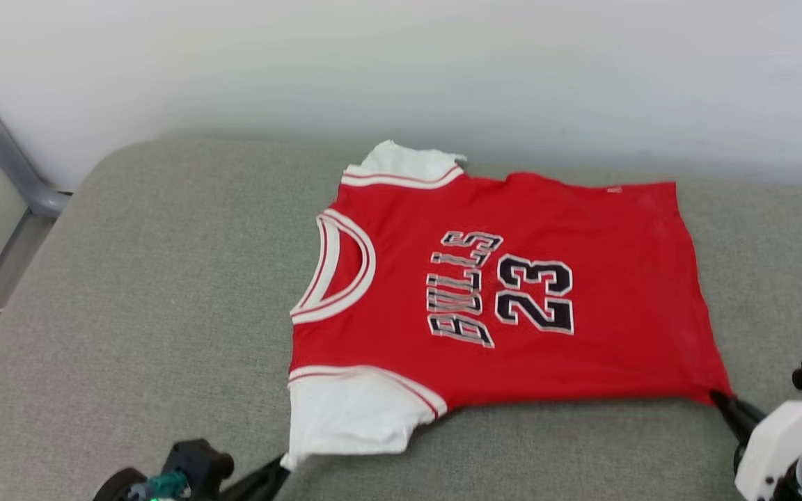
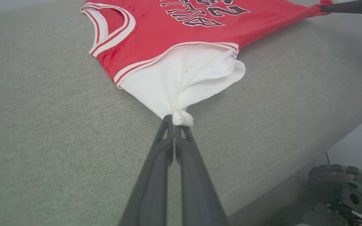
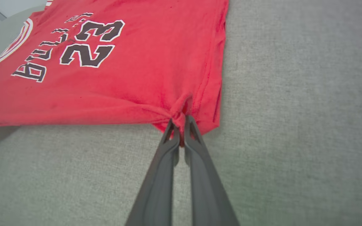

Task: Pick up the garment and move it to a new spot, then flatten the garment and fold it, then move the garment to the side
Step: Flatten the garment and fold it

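While outspread, garment on grey cushion.

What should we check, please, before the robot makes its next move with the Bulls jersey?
1. Left end effector shut on near white sleeve: ok.
2. Right end effector shut on red hem corner: ok.
3. Bulls jersey print side up, body flat: ok.
4. Far sleeve spread out: not ok, looks bunched.
5. Jersey wholly on grey cushion: not ok, near sleeve and hem corner held up.
6. Firmness of both grips: cannot tell.
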You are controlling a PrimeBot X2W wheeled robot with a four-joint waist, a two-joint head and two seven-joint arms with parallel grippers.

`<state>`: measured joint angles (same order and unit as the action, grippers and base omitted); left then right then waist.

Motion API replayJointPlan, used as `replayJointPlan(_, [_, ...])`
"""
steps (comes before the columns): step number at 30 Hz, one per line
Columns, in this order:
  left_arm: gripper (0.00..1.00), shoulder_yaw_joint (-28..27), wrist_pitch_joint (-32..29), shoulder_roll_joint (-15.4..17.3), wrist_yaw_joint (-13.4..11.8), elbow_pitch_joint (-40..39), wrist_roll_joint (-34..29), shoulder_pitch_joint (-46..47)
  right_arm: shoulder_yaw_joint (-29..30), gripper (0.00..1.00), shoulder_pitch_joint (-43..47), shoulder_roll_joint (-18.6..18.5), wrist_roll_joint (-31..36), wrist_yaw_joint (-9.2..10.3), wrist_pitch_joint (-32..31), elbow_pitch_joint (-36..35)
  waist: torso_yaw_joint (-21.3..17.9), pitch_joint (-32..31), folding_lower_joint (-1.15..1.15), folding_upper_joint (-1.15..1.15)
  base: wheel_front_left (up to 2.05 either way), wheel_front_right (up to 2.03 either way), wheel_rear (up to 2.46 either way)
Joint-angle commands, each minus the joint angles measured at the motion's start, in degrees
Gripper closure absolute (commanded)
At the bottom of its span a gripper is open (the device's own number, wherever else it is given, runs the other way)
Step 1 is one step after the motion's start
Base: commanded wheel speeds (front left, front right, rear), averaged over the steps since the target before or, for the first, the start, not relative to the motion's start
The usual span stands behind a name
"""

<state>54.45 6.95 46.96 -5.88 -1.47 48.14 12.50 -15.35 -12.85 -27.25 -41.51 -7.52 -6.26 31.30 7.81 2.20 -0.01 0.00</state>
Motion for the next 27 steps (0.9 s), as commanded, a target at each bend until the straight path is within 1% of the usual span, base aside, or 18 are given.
replayJointPlan(1, [1.0, 0.64, -0.34, 0.61, -0.9, -1.43, 0.23, -1.96, -0.57, 1.0, 3.49, -1.17, -1.75, 0.06, -1.91, -2.43, 0.41, -1.91, 0.01, 0.0, 0.0, 0.0, 0.0])
replayJointPlan(3, [1.0, 1.35, -0.72, 0.84, -1.24, -2.77, 0.56, -3.27, -0.2, 1.0, 6.4, -2.22, -3.33, 0.07, -3.25, -4.76, 0.69, -2.71, 0.01, 0.0, 0.0, 0.0, 0.0])
replayJointPlan(5, [1.0, 2.43, -1.54, 1.42, -0.93, -4.25, 0.74, -4.67, 0.73, 1.0, 9.88, -3.05, -4.42, 0.07, -4.24, -6.56, 1.08, -3.52, 0.01, 0.0, 0.0, 0.0, 0.0])
replayJointPlan(9, [1.0, 3.94, -3.02, 2.33, -1.1, -6.38, -0.03, -5.84, 3.84, 1.0, 16.66, -2.86, -6.48, 0.06, -5.59, -11.22, 2.14, -3.85, 0.01, 0.0, 0.0, 0.0, 0.0])
replayJointPlan(13, [1.0, 2.68, -1.52, 2.67, -2.36, -7.56, 0.86, -6.19, 7.49, 1.0, 20.91, -2.51, -5.79, 0.06, -6.18, -16.09, 2.16, -3.6, 0.01, 0.0, 0.0, 0.0, 0.0])
replayJointPlan(18, [1.0, 0.94, 0.07, 2.88, -3.09, -8.18, 0.98, -4.81, 10.49, 1.0, 22.03, -1.0, -6.26, 0.06, -8.42, -20.8, 1.55, -3.06, 0.01, 0.0, 0.0, 0.0, 0.0])
replayJointPlan(21, [1.0, -0.51, 0.64, 2.69, -3.16, -8.24, 1.12, -3.09, 12.06, 1.0, 21.14, -0.59, -5.01, 0.06, -10.47, -23.48, 1.08, -2.2, 0.01, 0.0, 0.0, 0.0, 0.0])
replayJointPlan(24, [1.0, -1.92, 0.63, 2.19, -2.67, -7.7, 0.98, -0.27, 13.53, 1.0, 19.4, 0.18, -3.83, 0.06, -12.48, -25.57, 0.71, -0.69, 0.01, 0.0, 0.0, 0.0, 0.0])
replayJointPlan(27, [1.0, -2.84, 0.11, 1.56, -1.57, -6.62, 0.4, 3.12, 14.68, 1.0, 17.85, 0.67, -2.39, 0.06, -14.37, -26.98, 0.32, 1.21, 0.01, 0.0, 0.0, 0.0, 0.0])
